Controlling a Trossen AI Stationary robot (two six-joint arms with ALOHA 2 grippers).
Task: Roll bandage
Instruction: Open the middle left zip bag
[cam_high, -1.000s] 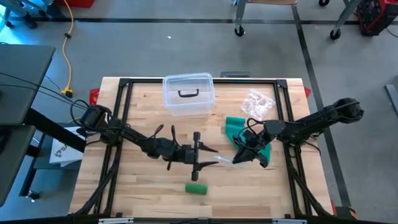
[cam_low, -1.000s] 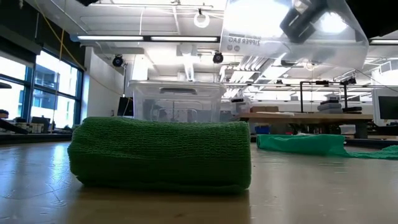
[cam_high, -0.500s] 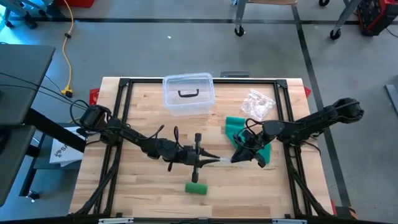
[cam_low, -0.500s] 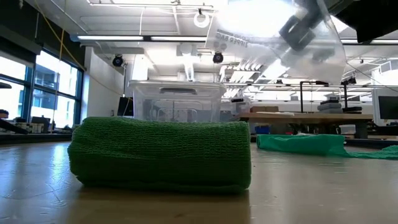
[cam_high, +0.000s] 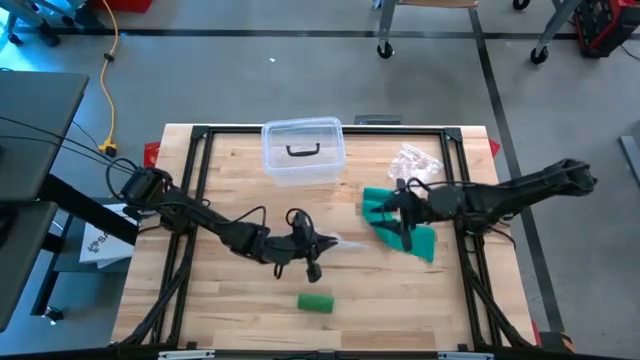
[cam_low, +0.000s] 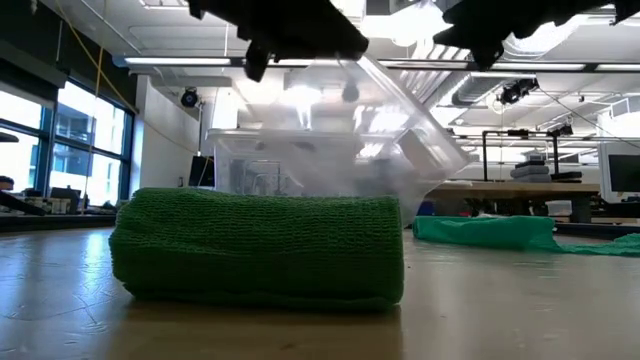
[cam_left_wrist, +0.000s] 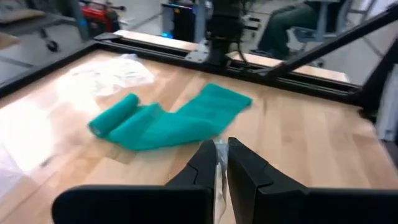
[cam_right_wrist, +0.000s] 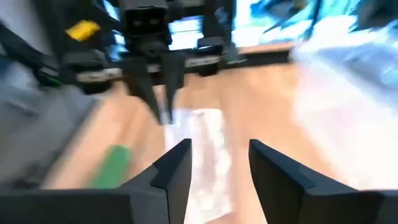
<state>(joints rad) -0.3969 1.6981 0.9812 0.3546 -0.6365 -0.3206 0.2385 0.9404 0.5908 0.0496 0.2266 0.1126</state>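
A rolled green bandage (cam_high: 316, 302) lies on its side near the table's front edge; the low view shows the green roll (cam_low: 260, 245) close up. A teal bandage (cam_high: 398, 222), partly unrolled, lies flat at the right. My left gripper (cam_high: 320, 242) is shut on a clear zipper bag (cam_high: 345, 243) at the table's middle. My right gripper (cam_high: 403, 222) stands open over the teal bandage, apart from the bag, with nothing between its fingers (cam_right_wrist: 177, 165). My left gripper pinches a thin edge of the clear bag (cam_left_wrist: 218, 163) between its two fingers. The fingers reach nearly level from the table's left. The bag (cam_low: 395, 145) hangs slanting down from the hold, clear of the table.
A clear lidded box (cam_high: 303, 150) stands at the far middle and crumpled clear plastic (cam_high: 415, 165) lies at the far right. The black frame (cam_high: 200, 135) runs round the table. Bare wood shows at the near left and near right.
My left gripper has shut on the clear bag and rolled at the wrist. My right gripper has opened, let go of the bag, and drawn back toward the table's far side. The bag, held high before, now slants down from the left gripper alone.
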